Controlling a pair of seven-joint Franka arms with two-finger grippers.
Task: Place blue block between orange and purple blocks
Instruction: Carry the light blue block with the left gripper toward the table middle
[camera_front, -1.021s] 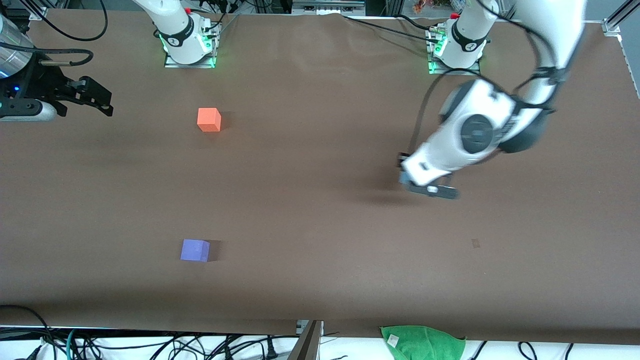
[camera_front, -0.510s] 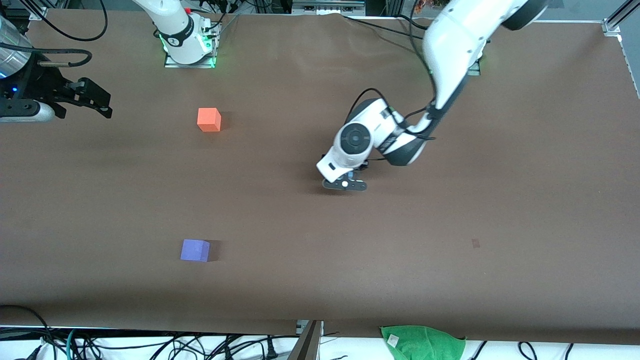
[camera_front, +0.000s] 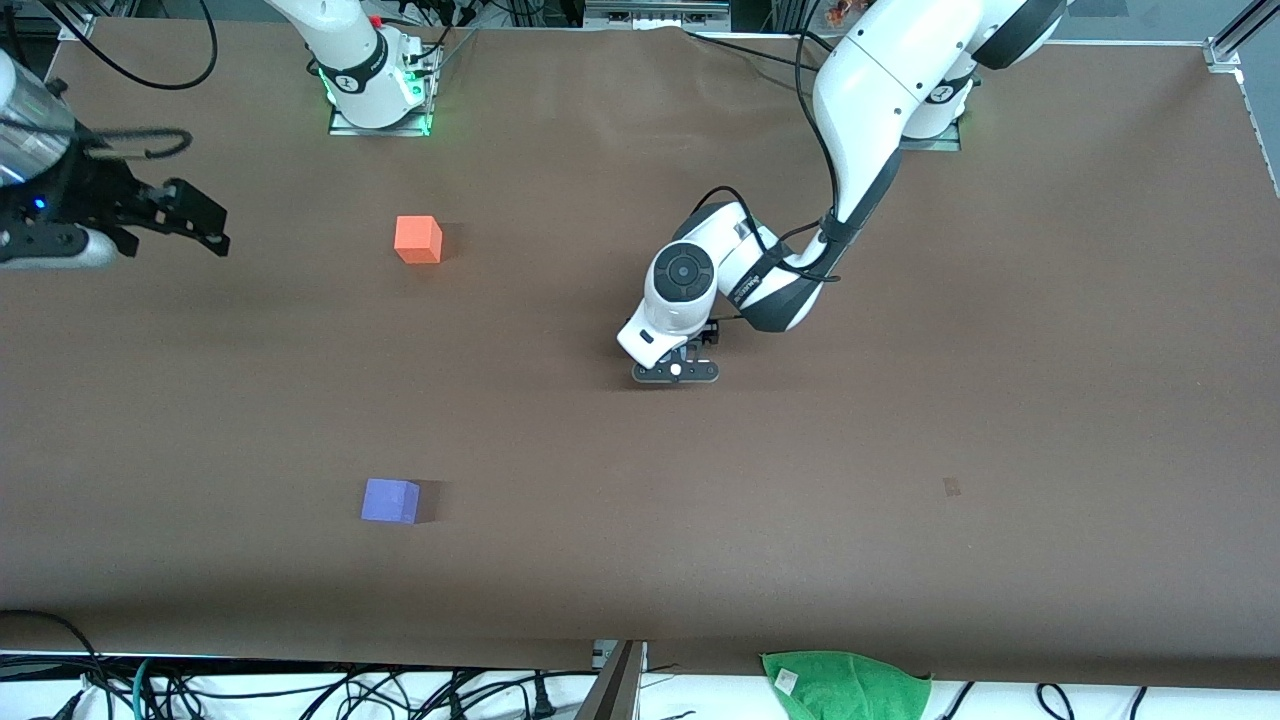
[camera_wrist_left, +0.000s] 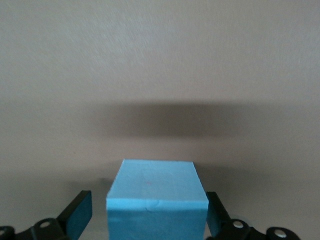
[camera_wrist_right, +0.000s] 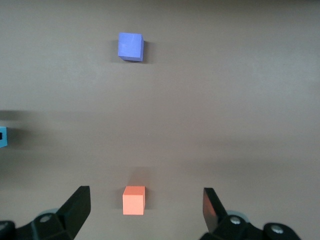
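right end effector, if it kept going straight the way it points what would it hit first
Probably the bare table between the orange and purple blocks: the orange one sits between the right end effector's open fingers in the wrist view, with the purple block farther along. Depth is unclear.
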